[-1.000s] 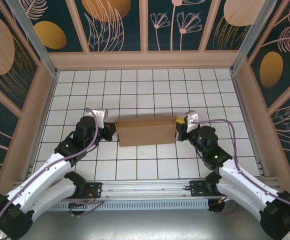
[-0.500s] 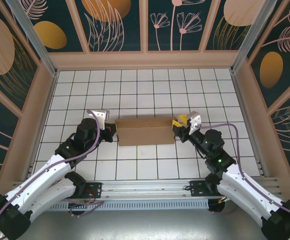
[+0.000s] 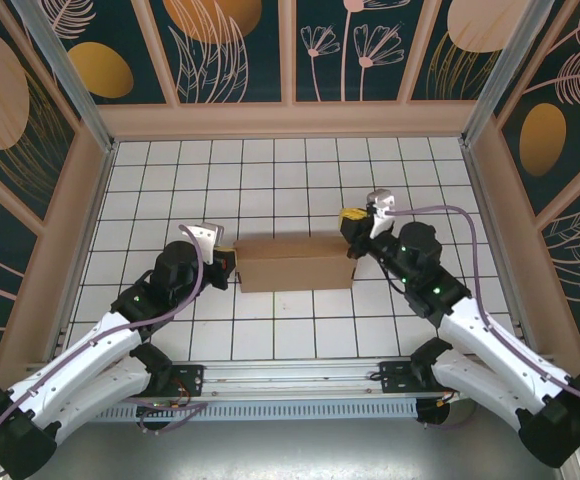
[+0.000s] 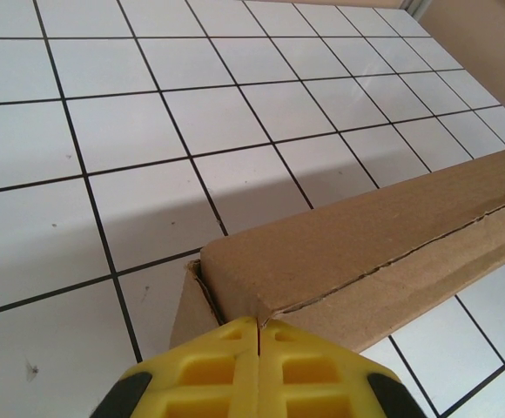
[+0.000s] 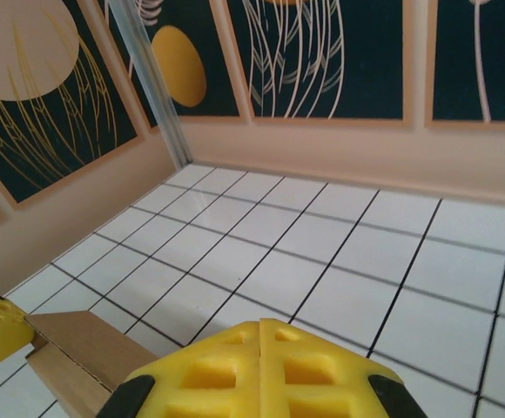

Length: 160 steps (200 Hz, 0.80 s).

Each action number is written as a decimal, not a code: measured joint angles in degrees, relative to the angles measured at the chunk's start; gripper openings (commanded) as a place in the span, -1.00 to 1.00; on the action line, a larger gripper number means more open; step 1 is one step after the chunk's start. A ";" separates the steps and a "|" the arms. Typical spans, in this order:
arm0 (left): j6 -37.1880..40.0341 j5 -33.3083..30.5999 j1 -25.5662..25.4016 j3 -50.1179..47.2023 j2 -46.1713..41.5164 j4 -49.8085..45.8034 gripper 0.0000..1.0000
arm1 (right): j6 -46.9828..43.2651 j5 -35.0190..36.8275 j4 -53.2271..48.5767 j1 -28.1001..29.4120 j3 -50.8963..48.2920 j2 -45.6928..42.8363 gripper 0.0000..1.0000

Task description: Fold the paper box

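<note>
On white grid table [image 3: 270, 170], floral walls [image 3: 230, 50] round: paper box [image 3: 295, 265].

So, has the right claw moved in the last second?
Yes. Against the table grid, the right claw has gone from the box's right end toward the far wall.

Bright even overhead light, soft shadows, mild tile glare, sharp focus throughout

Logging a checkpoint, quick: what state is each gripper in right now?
Left gripper: shut, fingertips at the end of the paper box; nothing visibly pinched.
Right gripper: shut, empty, clear of the box.
</note>
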 measured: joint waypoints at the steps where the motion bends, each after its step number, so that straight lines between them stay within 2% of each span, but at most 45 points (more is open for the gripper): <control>1: 0.00 -0.02 0.00 0.00 0.00 0.02 -1.00 | 0.15 0.09 -0.13 0.13 0.04 0.17 -1.00; 78: 0.15 -0.17 -0.04 -0.37 -0.66 0.00 -1.00 | 5.44 4.28 -7.06 6.21 -1.92 3.50 -1.00; 98: 0.13 0.07 -0.15 -0.39 -1.09 -0.11 -0.79 | 6.43 5.18 -6.95 6.62 -2.86 3.45 -1.00; 118: -0.11 0.04 -0.20 -0.42 -1.73 -0.57 -0.66 | 6.95 5.84 -6.47 7.26 -3.15 3.39 -1.00; 160: -1.38 1.16 -0.20 -0.42 -4.22 -0.87 -0.22 | 8.15 8.37 -5.97 8.55 -3.56 4.04 -1.00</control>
